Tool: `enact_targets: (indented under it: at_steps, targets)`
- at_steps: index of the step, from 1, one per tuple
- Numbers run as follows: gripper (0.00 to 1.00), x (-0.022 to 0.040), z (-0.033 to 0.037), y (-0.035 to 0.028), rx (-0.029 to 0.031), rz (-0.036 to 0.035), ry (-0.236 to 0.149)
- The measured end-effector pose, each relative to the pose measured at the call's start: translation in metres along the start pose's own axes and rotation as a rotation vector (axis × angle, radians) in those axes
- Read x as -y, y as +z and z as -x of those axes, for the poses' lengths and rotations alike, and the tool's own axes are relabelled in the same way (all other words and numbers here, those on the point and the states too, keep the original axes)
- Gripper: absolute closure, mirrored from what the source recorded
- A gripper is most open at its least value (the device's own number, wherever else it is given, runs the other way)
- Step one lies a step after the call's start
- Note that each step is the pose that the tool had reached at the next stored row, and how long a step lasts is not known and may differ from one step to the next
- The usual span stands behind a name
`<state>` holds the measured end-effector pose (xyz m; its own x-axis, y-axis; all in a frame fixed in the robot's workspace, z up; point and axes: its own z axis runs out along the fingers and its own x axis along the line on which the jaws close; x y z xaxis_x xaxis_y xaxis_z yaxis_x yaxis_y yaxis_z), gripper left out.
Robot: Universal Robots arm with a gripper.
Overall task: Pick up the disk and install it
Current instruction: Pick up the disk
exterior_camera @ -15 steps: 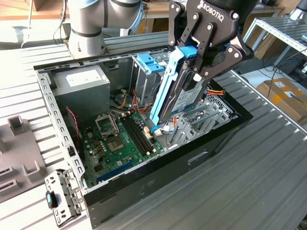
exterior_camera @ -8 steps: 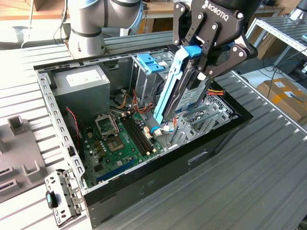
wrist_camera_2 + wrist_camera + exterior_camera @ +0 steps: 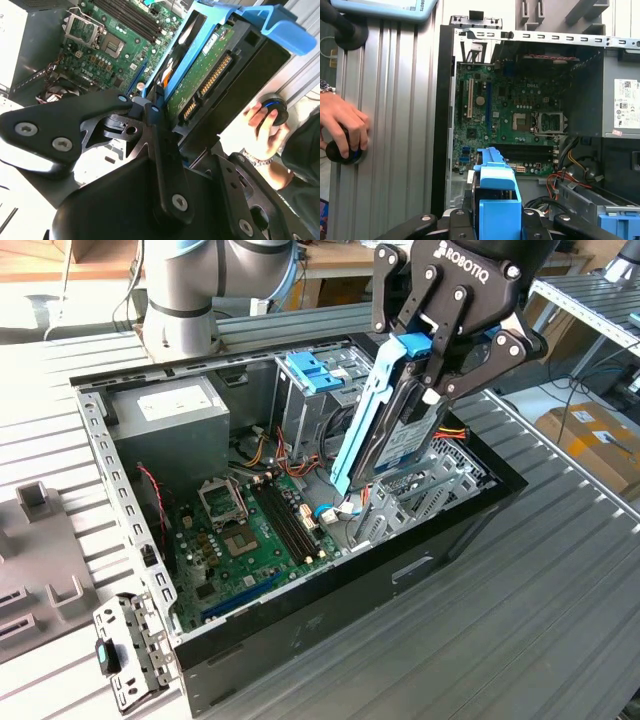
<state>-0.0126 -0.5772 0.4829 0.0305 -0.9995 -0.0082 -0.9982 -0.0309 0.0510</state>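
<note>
Tool [image 3: 432, 372]: clamped on the disk [image 3: 405, 445], one finger on either side of it, above the open computer case [image 3: 300, 630].
Disk: held on edge and tilted, blue rail outermost; its lower end dips into the case. Whether it touches anything inside, I cannot tell.
Disk underside: green circuit board [image 3: 207, 75] faces the second wrist view.
Motherboard [image 3: 250, 530]: flat on the case floor.
Power supply [image 3: 170, 425]: grey box in a case corner.
Hand [image 3: 342, 127]: outside the case, on a black knob [image 3: 340, 150] on the bench [image 3: 520, 640].
</note>
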Motion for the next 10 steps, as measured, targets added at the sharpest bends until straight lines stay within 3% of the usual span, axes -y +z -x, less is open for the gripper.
enact_targets:
  at_steps: [10]
  targets:
    - [0.64, 0.0129, -0.0004, -0.0004, -0.0007, 0.0, 0.0]
